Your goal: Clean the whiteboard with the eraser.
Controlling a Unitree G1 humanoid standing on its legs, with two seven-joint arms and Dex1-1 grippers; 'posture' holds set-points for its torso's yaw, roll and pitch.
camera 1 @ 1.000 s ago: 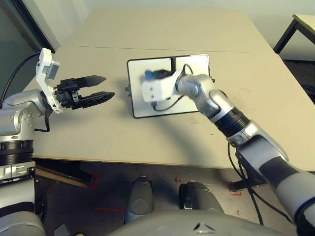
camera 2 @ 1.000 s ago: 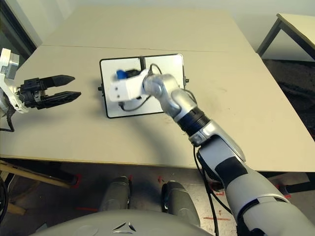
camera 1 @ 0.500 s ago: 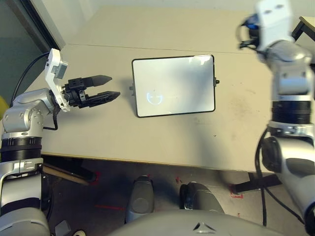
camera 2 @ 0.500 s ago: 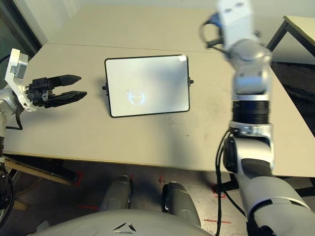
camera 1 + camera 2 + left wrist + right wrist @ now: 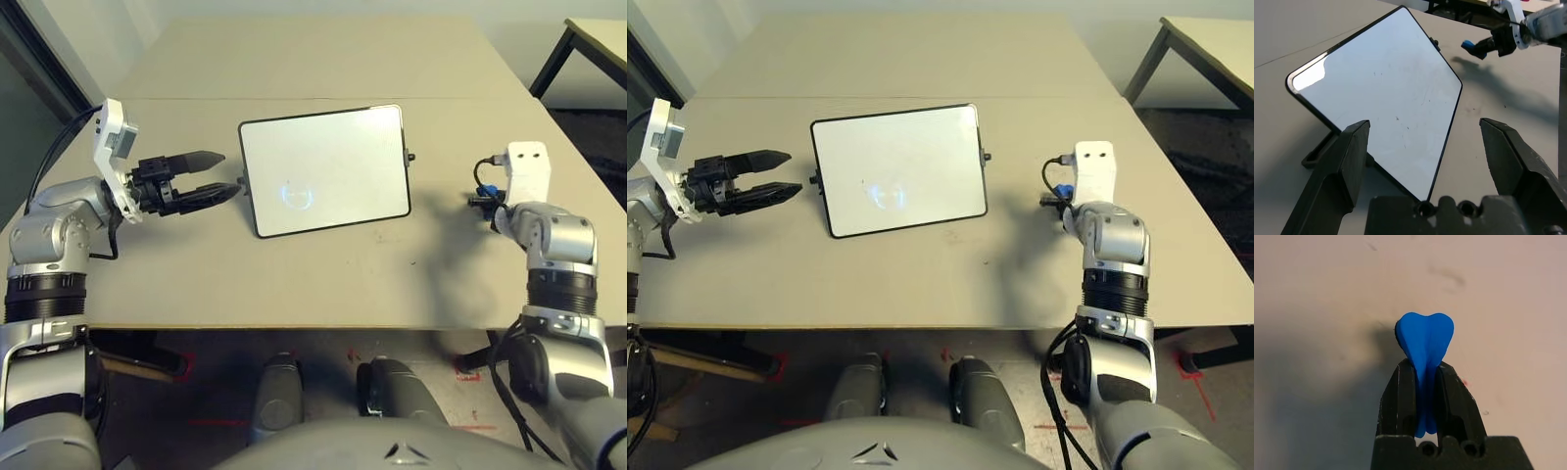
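Note:
The whiteboard (image 5: 323,168) lies slightly turned at the middle of the table, glossy, with a few faint specks on it (image 5: 1386,93). My right gripper (image 5: 1426,367) is shut on the blue eraser (image 5: 1425,335), whose end sticks out past the fingertips. It hovers low over bare tabletop to the right of the board, apart from it (image 5: 1054,200). The left wrist view also catches the eraser (image 5: 1469,46) beyond the board's far corner. My left gripper (image 5: 220,174) is open just off the board's left edge, with nothing between its fingers (image 5: 1354,147).
The beige table (image 5: 343,274) has a seam running across behind the board. A second table (image 5: 598,29) with dark legs stands at the far right. A dark panel runs along the left side.
My right arm has left the board with the eraser, swung up high, then come down to the table's right side. The left arm has stayed put. The camera view has shifted a little.

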